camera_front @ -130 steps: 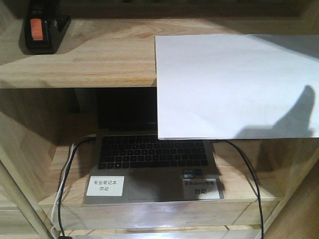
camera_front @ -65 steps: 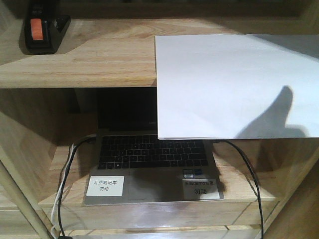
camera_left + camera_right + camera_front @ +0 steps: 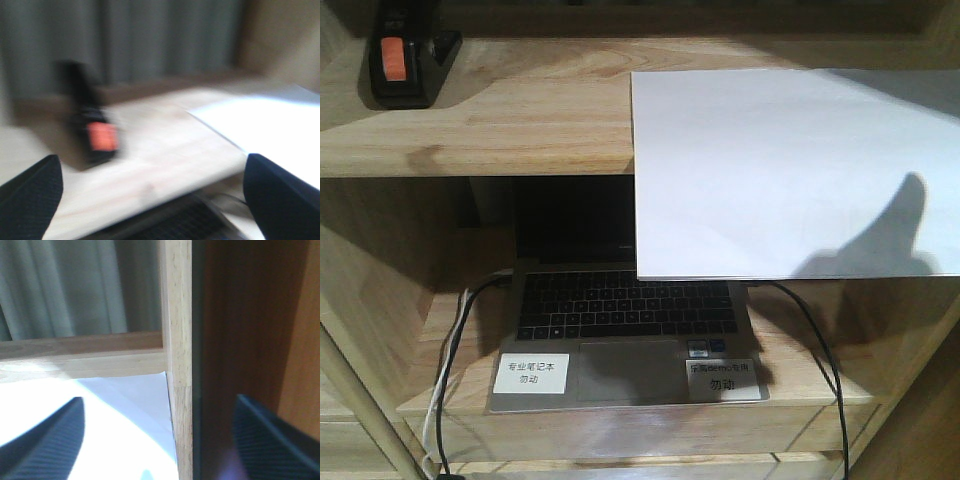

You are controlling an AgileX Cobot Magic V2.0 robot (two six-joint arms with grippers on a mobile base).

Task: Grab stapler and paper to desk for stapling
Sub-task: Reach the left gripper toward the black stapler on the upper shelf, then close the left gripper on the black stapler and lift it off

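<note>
The black stapler point(image 3: 402, 60) with its orange patch stands at the back left of the upper shelf board. The white paper point(image 3: 790, 170) lies on the right of that board and overhangs its front edge. No gripper shows in the front view, only an arm shadow on the paper's right part. In the blurred left wrist view my left gripper point(image 3: 155, 200) is open and empty, short of the shelf edge, with the stapler point(image 3: 95, 130) ahead to the left and the paper point(image 3: 270, 130) to the right. My right gripper point(image 3: 157, 445) is open, straddling the shelf's upright post point(image 3: 177, 365), its left finger over the paper point(image 3: 110, 430). The desk is out of view.
An open laptop point(image 3: 625, 330) with two white labels sits on the lower shelf, under the paper's overhang. Black and white cables point(image 3: 455, 350) hang at its left and a black cable point(image 3: 825, 360) at its right. A dark brown panel point(image 3: 245, 340) stands right of the post.
The arm shadow on the paper's right part moved left, then slightly back right. The stapler and the paper have not moved.
</note>
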